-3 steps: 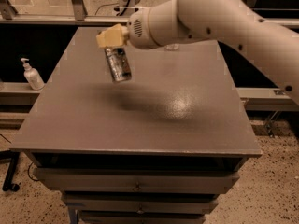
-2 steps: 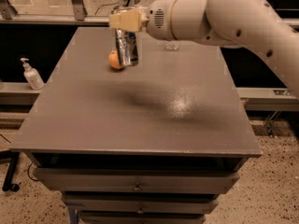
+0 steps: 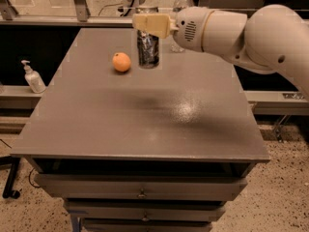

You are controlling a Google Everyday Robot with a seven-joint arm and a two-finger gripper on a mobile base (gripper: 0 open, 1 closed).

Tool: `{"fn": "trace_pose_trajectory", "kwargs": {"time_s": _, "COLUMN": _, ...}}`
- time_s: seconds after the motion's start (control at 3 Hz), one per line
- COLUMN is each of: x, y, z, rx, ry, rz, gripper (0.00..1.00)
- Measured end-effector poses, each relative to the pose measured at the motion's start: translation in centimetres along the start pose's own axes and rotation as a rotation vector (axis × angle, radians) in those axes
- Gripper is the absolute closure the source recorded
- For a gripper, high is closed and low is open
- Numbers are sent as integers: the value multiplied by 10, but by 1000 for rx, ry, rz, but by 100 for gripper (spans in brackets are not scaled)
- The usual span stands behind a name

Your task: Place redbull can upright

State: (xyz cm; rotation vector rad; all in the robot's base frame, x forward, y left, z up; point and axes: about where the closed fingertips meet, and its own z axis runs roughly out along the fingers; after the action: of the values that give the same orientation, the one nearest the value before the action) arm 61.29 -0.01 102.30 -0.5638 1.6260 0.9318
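The redbull can is held upright above the grey table, near the far middle. Its base hangs clear above the tabletop. My gripper comes in from the right on the white arm and sits on the can's top end, closed on it. An orange fruit lies just left of the can, apart from it.
A clear plastic water bottle stands at the table's far edge, partly behind the arm. A white pump bottle stands on a ledge left of the table. Drawers run below the table's front edge.
The gripper carried the can from a tilted pose above the table to the right and back, turning it upright and raising it beside the orange.
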Motion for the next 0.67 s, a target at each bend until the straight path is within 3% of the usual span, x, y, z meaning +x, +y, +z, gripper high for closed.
{"fn": "trace_pose_trajectory", "kwargs": {"time_s": 0.33, "x": 0, "y": 1, "z": 0, "rx": -1, "ry": 0, "rz": -1, "gripper": 100}}
{"fn": "trace_pose_trajectory", "kwargs": {"time_s": 0.67, "x": 1, "y": 4, "z": 1, "rx": -46, "ry": -25, "rz": -40, "gripper": 100}}
